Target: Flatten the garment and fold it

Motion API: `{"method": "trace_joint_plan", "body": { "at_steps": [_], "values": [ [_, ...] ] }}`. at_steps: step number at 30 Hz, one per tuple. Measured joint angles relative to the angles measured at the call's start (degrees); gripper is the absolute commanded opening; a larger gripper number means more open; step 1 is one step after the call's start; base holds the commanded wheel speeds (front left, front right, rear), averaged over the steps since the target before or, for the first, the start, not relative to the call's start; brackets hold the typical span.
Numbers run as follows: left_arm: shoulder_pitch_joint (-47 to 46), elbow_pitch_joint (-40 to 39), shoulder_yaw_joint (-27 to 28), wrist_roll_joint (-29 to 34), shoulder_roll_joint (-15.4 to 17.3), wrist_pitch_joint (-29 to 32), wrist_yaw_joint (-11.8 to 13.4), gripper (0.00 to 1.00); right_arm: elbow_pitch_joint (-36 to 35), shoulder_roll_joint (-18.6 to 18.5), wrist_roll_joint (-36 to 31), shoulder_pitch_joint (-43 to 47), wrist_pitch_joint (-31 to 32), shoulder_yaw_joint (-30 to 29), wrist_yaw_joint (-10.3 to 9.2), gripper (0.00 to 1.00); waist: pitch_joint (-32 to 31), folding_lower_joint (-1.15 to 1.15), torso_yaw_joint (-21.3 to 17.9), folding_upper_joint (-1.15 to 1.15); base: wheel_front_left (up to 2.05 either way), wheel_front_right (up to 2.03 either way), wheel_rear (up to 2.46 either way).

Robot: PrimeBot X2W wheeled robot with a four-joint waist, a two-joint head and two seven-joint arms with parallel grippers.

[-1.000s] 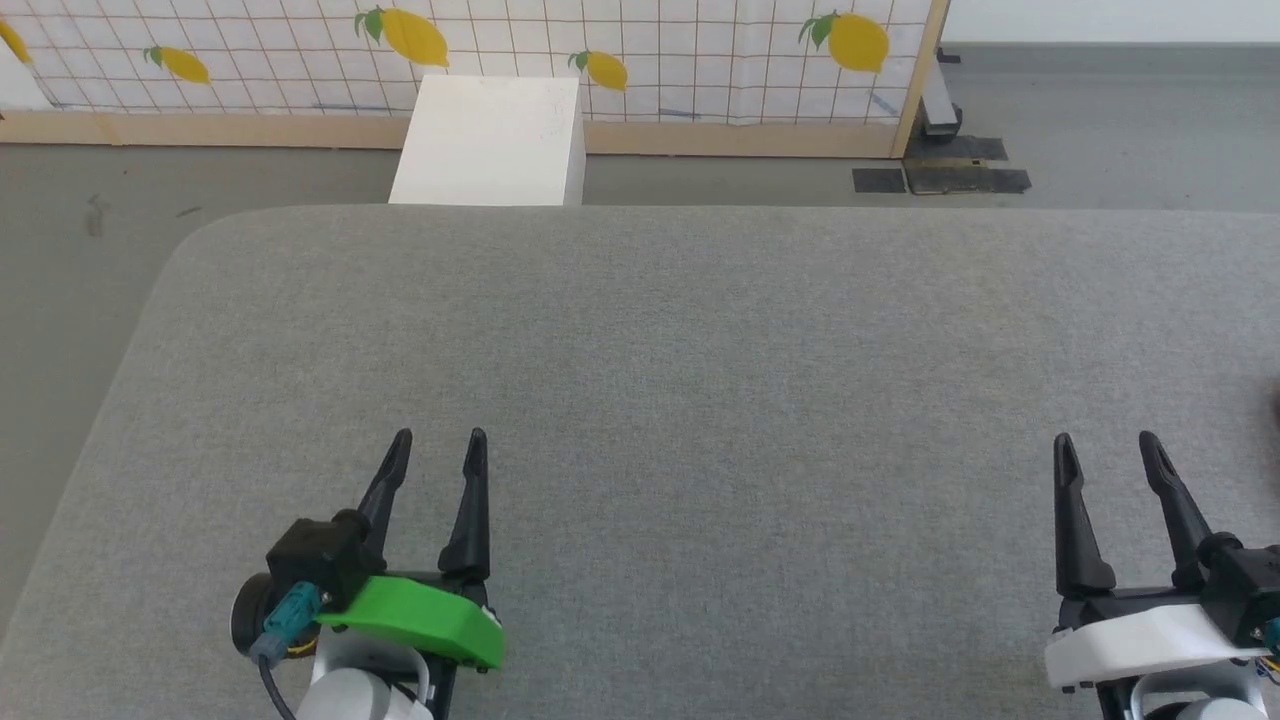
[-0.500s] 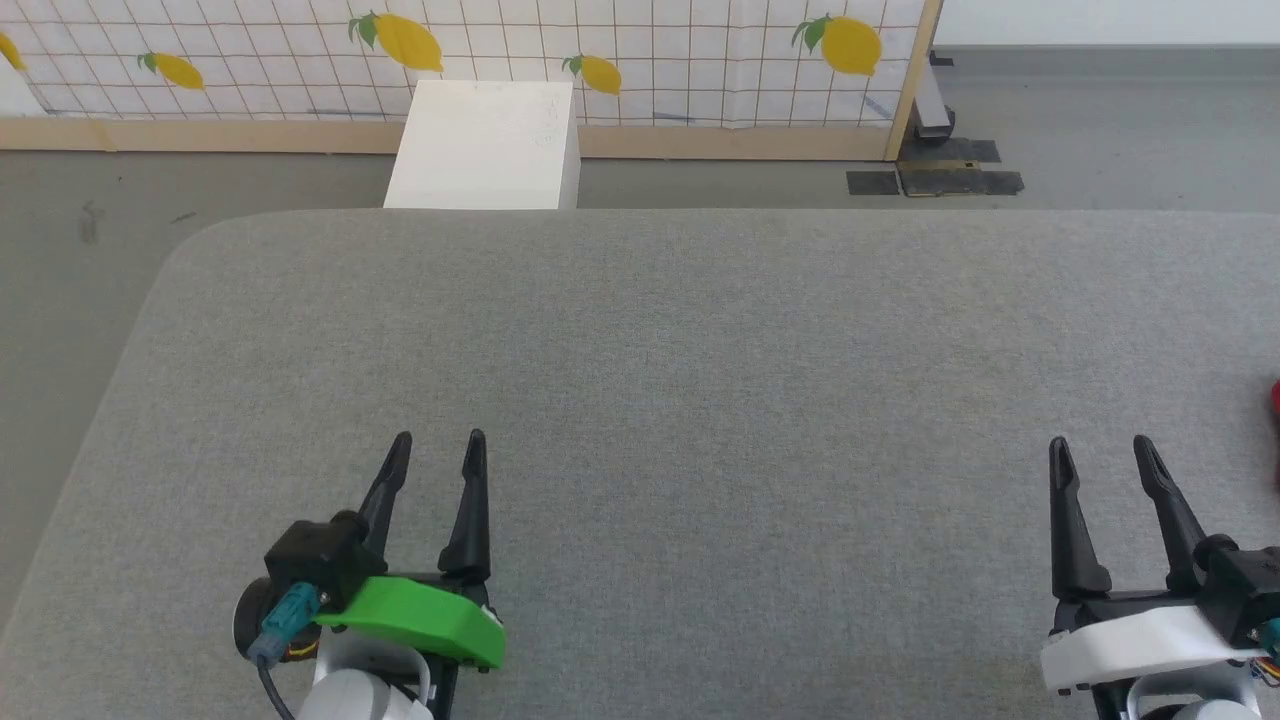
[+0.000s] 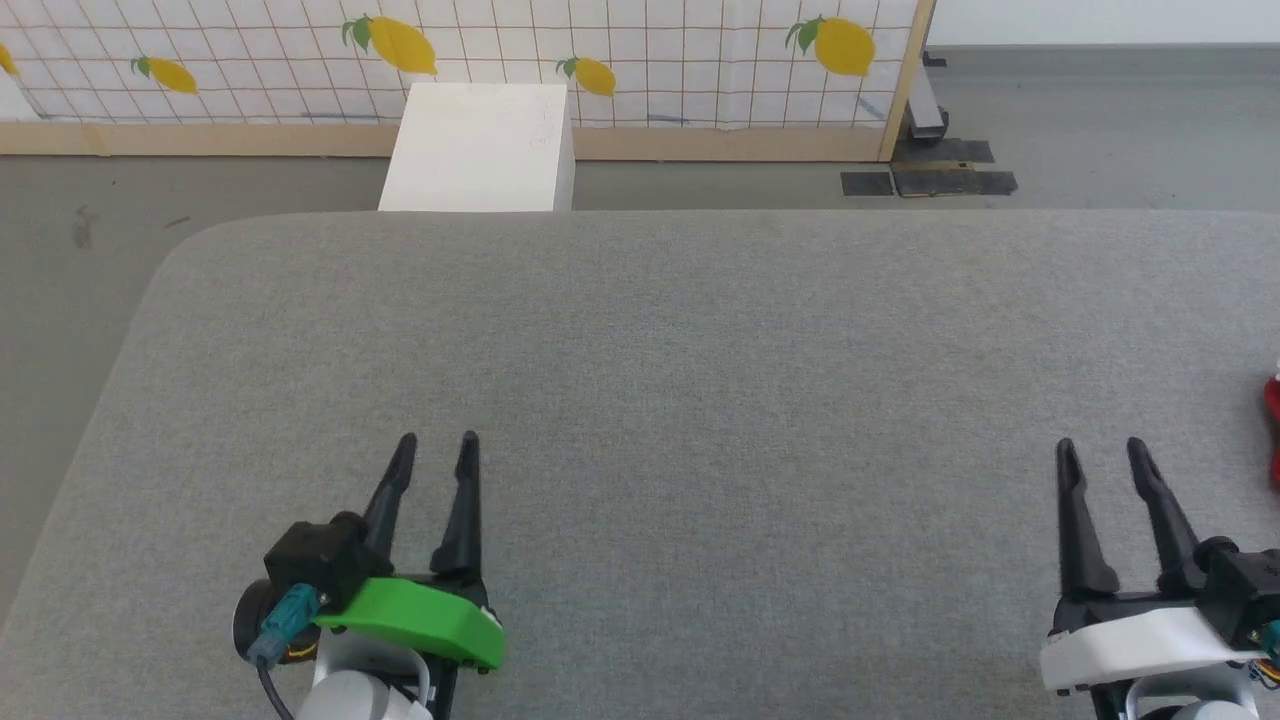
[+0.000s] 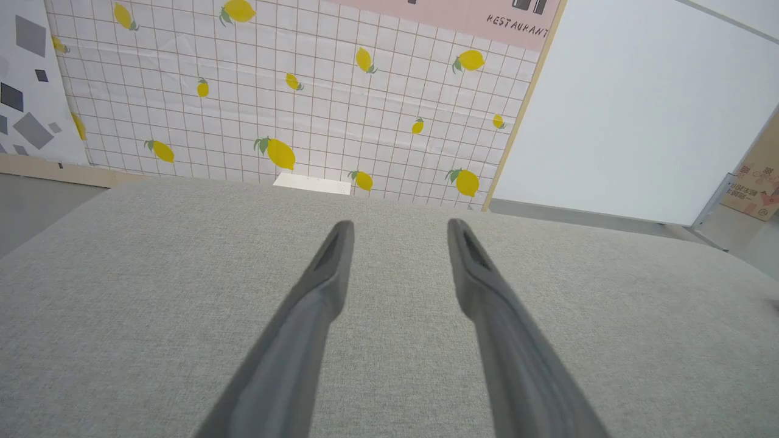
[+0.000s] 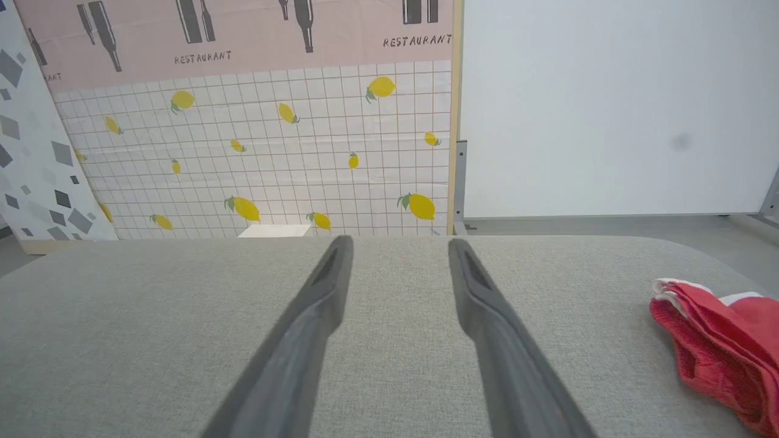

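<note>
The garment (image 5: 718, 340) is a crumpled heap of red fabric with a bit of white trim, lying on the grey table at the right of the right wrist view. In the head view only a red sliver of the garment (image 3: 1272, 425) shows at the right edge. My right gripper (image 3: 1100, 455) hovers well above the table to the left of it, open and holding nothing; it is also visible as the right gripper (image 5: 398, 243). My left gripper (image 3: 437, 447) stands far to the left, open and empty, seen too as the left gripper (image 4: 398, 226).
The grey fabric-covered table (image 3: 640, 350) has rounded far corners. Beyond its far edge stands a white box (image 3: 478, 150) on the floor. A lemon-patterned partition (image 3: 600, 50) and dark floor mats (image 3: 930, 180) lie behind.
The head camera has shifted a little to the right, bringing a red edge of the garment into view. Both grippers' fingers have drawn slightly closer together.
</note>
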Motion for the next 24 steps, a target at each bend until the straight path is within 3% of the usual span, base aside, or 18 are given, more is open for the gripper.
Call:
{"method": "trace_joint_plan", "body": {
  "at_steps": [24],
  "values": [
    [0.0, -0.69, 0.4, 0.63, 0.04, 1.43, 0.26, 0.0, -0.1, -0.01, -0.12, -0.01, 1.36, 0.55, 0.0, 0.0, -0.29, 0.0, -0.13, 0.0, 0.0, 0.0, 0.0]
  ]
}}
